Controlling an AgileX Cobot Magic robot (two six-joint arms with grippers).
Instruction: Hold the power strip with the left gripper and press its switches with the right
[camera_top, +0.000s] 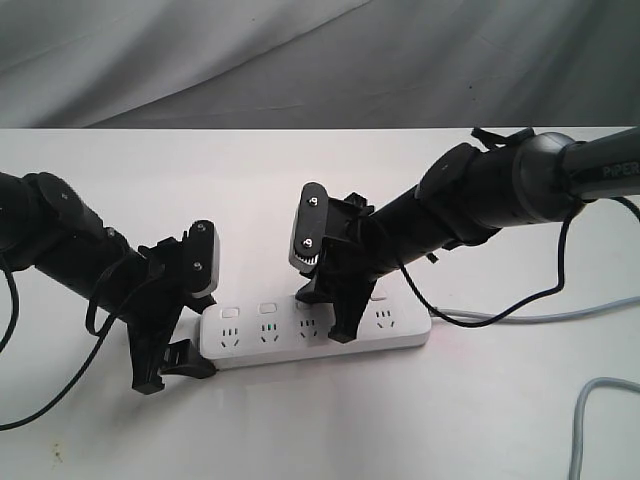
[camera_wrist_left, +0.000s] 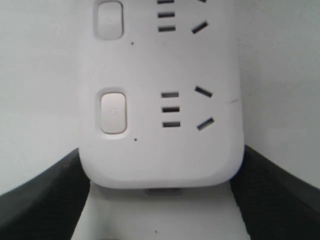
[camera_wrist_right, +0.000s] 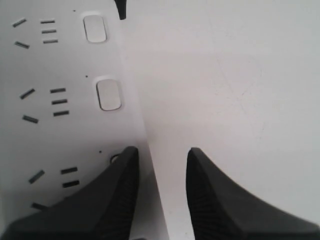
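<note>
The white power strip (camera_top: 270, 350) lies lengthwise on the white table (camera_top: 120, 150). My left gripper (camera_top: 178, 370) is shut on the strip's left end. In the left wrist view the rounded end (camera_wrist_left: 165, 150) sits between the two black fingers (camera_wrist_left: 45, 195), touching both. Two switches (camera_top: 230, 312) show bare to the left of my right gripper (camera_top: 325, 315), which stands tilted over the strip's middle. In the right wrist view that gripper (camera_wrist_right: 161, 152) is open with a narrow gap. One fingertip (camera_wrist_right: 127, 160) rests over a switch position on the strip (camera_wrist_right: 75, 135); the other fingertip hangs above the table. One further switch is uncovered at the strip's right end.
The strip's grey cord (camera_top: 530, 315) runs off to the right from its right end. A second grey cable (camera_top: 590, 420) curls at the lower right corner. Loose black cables hang off both arms. A grey cloth backdrop (camera_top: 300, 60) rises behind the table.
</note>
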